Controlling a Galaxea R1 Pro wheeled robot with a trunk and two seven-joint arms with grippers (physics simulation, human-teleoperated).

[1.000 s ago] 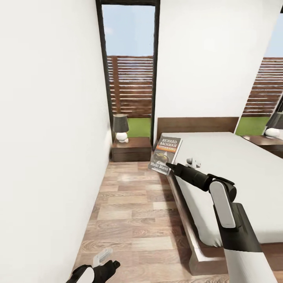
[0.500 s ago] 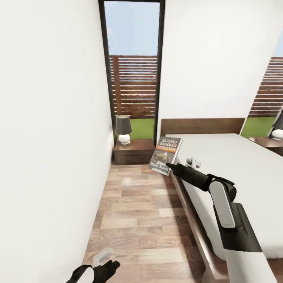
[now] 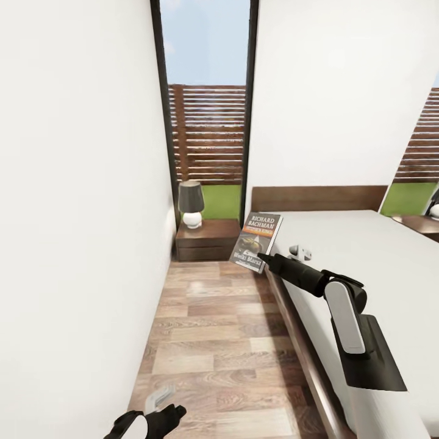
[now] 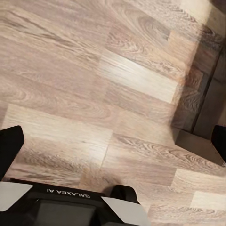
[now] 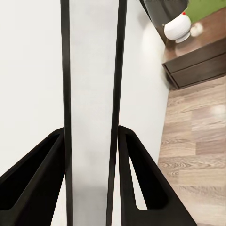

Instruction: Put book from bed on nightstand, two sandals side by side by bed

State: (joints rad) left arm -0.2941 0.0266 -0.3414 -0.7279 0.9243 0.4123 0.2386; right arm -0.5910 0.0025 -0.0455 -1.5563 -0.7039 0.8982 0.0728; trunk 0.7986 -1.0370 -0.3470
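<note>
1. The right gripper point(image 3: 263, 261) fingers point(image 5: 141, 179) pinch the thin dark paperback book point(image 3: 256, 241), held upright over the floor beside the bed point(image 3: 366, 256).
2. Carry it level toward the glossy dark brown nightstand point(image 3: 206, 240) at 11 o'clock, lowering clear of the lamp point(image 3: 191, 204).
3. Left gripper point(image 3: 160, 414): fingers open, empty.

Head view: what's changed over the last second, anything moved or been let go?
Mainly the camera: the view has swung, so the nightstand and its lamp sit slightly differently in the picture and less of the far side of the bed shows. The right gripper stays shut on the book, held upright. The left gripper stays low, unchanged.
</note>
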